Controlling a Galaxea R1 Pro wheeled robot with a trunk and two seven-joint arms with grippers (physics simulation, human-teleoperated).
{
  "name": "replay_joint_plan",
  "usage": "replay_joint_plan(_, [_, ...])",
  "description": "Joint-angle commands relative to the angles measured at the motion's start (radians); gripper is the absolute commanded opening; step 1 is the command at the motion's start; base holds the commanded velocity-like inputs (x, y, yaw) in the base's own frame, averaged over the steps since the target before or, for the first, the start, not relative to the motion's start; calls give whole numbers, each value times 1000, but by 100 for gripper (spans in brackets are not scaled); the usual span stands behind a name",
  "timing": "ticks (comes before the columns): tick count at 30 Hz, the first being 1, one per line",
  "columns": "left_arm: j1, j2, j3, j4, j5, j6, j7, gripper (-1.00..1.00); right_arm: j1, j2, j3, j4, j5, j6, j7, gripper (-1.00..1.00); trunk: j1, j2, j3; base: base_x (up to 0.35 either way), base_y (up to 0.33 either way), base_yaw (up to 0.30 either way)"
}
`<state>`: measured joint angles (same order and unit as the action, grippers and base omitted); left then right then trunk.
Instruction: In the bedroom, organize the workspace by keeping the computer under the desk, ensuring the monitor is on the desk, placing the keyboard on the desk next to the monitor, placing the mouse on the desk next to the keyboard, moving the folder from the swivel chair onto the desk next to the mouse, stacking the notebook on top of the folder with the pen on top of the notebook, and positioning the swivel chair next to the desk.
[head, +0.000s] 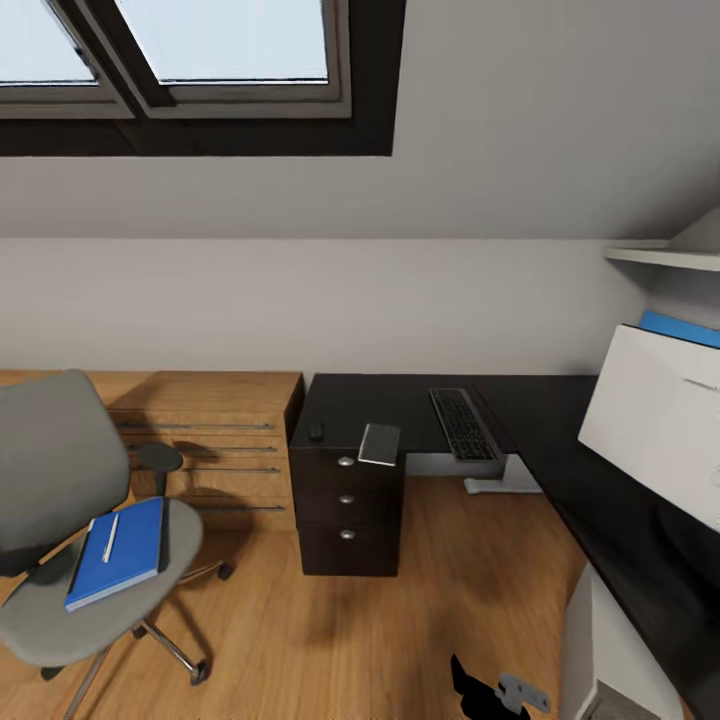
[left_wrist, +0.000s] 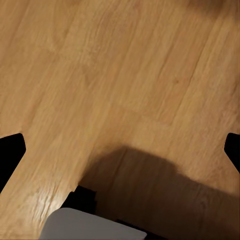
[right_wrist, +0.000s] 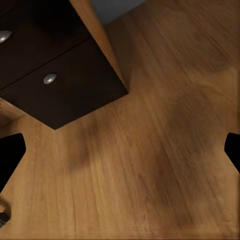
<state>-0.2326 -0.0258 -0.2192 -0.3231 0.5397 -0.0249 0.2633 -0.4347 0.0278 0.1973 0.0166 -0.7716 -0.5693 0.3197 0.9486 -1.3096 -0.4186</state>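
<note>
— Both hands look spread wide, nothing held. Where's the folder (head: 118, 551)?
— On the swivel chair (head: 60, 480), pen (head: 110, 537) on top; bench (head: 400, 405) well apart.
— I'd move the pen first, then lift the folder level.

1. No readable text, label, brand, number or sign is showing in any of the views.
2. The slim dark-keyed keyboard (head: 464, 423) on the glossy black L-shaped desk (head: 350, 400) is appearing too small for its key legends to be made out.
3. The flat bright blue folder (head: 120, 552) on the grey padded swivel chair (head: 70, 520) is carrying no visible lettering.
</note>
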Motion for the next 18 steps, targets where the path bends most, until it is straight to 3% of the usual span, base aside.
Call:
replay_joint_plan(1, [-1, 1, -8, -1, 9, -3, 7, 100, -1, 1, 6, 2, -11, -3, 5, 100, -4, 7, 2, -57, -44, 0])
replay_joint_plan(7, [-1, 1, -8, -1, 9, -4, 7, 100, -1, 4, 7, 2, 7, -3, 6, 100, -27, 49, 21, -24, -18, 0])
replay_joint_plan(10, [-1, 1, -8, -1, 9, -7, 7, 100, -1, 4, 6, 2, 49, -3, 5, 100, -39, 70, 30, -62, -9, 0])
replay_joint_plan(18, [-1, -1, -9, 0, 10, -19, 7, 100, -1, 4, 5, 2, 72, -3, 5, 100, -69, 126, 55, -247, -74, 0])
